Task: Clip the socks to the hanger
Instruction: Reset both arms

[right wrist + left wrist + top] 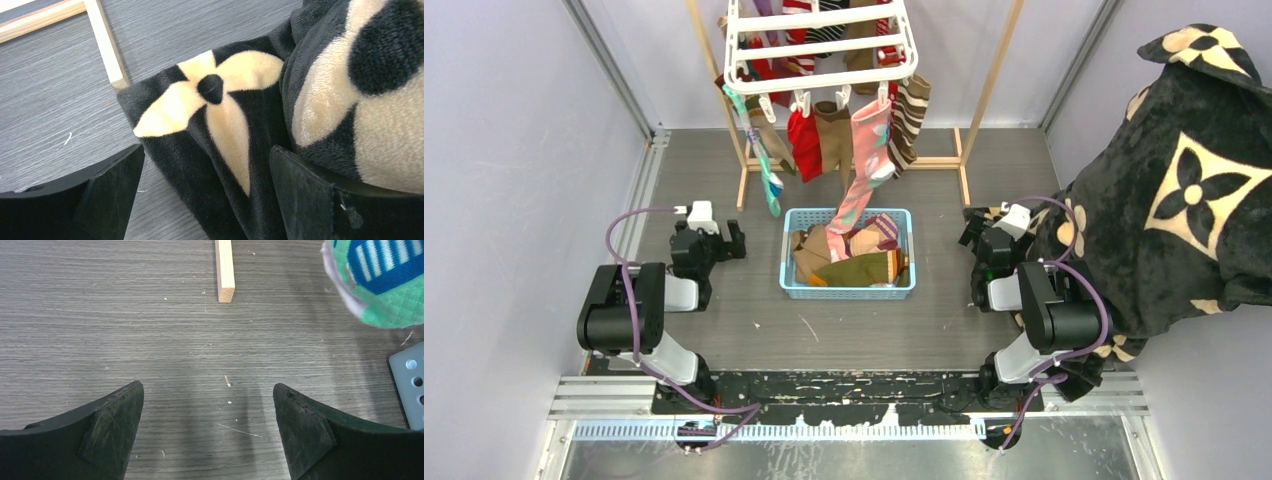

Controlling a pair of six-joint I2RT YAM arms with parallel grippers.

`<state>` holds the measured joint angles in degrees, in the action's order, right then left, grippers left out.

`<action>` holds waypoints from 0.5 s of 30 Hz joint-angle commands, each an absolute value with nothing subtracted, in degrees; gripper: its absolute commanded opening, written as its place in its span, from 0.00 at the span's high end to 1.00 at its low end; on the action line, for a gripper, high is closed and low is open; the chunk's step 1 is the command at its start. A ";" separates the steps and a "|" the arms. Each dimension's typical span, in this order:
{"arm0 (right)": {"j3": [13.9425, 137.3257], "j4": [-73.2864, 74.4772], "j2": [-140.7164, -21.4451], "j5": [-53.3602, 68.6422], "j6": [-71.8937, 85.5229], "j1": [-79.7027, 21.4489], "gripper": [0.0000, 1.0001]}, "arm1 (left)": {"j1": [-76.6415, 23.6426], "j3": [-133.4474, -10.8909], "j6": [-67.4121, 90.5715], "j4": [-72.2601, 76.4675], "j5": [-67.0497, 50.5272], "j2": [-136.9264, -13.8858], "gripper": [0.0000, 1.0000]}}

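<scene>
The white plastic rectangular hanger with crossbars hangs from the pale wooden frame over the far edge of the grey woodgrain tabletop, so its clips dangle within reach; teal, red, brown and pink socks are already pegged along its near side. More loose socks are heaped in the pale blue plastic basket at the middle of the tabletop, directly below the hanger, likely so either arm can pick from it. The left hand sits released over bare surface towards the left edge, with open room around it. The right hand, also released, is crowded at the right edge by the black floral plush blanket, which lies under its spread fingers and could snag
</scene>
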<state>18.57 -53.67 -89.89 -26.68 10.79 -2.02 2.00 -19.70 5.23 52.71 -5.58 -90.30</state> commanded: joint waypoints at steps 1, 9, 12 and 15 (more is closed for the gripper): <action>19.70 -55.37 -88.95 -26.10 10.20 -1.73 0.00 | 1.89 -21.13 3.21 53.97 -5.28 -89.01 0.00; 19.87 -55.20 -89.02 -26.09 10.15 -1.72 0.00 | 1.93 -21.18 3.16 53.70 -5.54 -88.94 0.00; 20.10 -55.04 -89.29 -25.94 10.10 -1.68 0.00 | 1.93 -21.18 3.16 53.70 -5.50 -88.94 0.00; 20.00 -55.13 -89.16 -25.92 10.19 -1.67 0.00 | 1.93 -21.14 3.16 53.70 -5.53 -88.94 0.00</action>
<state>18.57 -53.65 -89.89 -26.46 10.68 -2.02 2.00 -19.70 4.03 51.83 -5.61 -90.30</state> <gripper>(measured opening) 0.996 0.995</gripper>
